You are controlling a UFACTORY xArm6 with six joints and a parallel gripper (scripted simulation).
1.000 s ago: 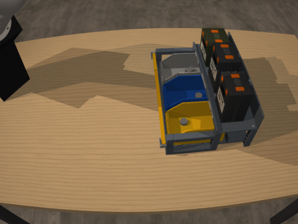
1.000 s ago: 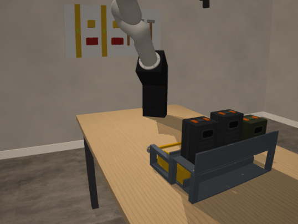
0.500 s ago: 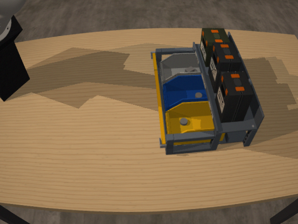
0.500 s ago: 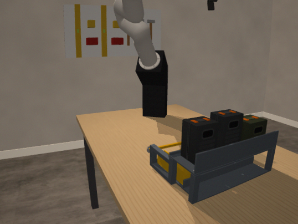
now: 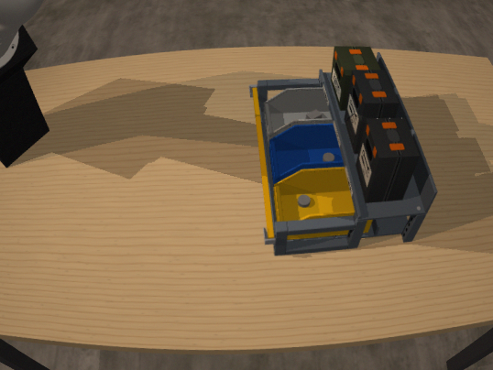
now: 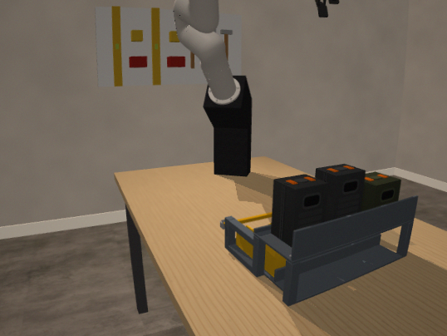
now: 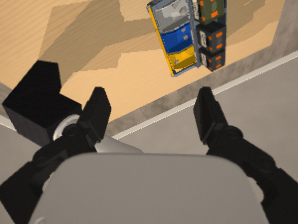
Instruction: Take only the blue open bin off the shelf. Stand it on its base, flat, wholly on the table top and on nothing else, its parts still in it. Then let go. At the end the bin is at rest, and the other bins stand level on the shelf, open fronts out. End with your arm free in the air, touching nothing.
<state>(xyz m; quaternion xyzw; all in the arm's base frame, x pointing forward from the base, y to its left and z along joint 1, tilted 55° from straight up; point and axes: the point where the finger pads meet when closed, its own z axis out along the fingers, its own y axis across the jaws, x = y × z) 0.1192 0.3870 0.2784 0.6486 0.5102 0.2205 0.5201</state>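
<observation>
My gripper [image 6: 327,5] [image 7: 151,98]: spread wide, high above the table [image 5: 160,275] [image 6: 174,216] [image 7: 125,82]
Blue bin [image 5: 300,143] [image 7: 175,40]: on the shelf [image 5: 316,224] [image 6: 353,237] [image 7: 196,37], between the gray bin [image 5: 298,107] [image 7: 172,16] and the yellow bin [image 5: 316,190] [image 6: 244,245] [image 7: 181,60], a round part inside
Dark cases [image 5: 389,156] [image 6: 297,208] [image 7: 212,37]: upright behind the bins

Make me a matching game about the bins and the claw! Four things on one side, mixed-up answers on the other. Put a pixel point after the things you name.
Things:
1. blue bin [image 5: 298,158] [image 7: 172,41]
2. gray bin [image 5: 293,110] [image 7: 170,17]
3. yellow bin [image 5: 325,205] [image 7: 186,59]
4. claw [image 7: 151,98]

Answers:
A. open, holding nothing
B. on the shelf [image 5: 321,226] [image 6: 353,234], between two other bins
C. on the shelf, next to the blue bin, with a round gray part in it
D. at the end of the bin row, farthest from the yellow one

Right pairs: 1-B, 2-D, 3-C, 4-A
</observation>
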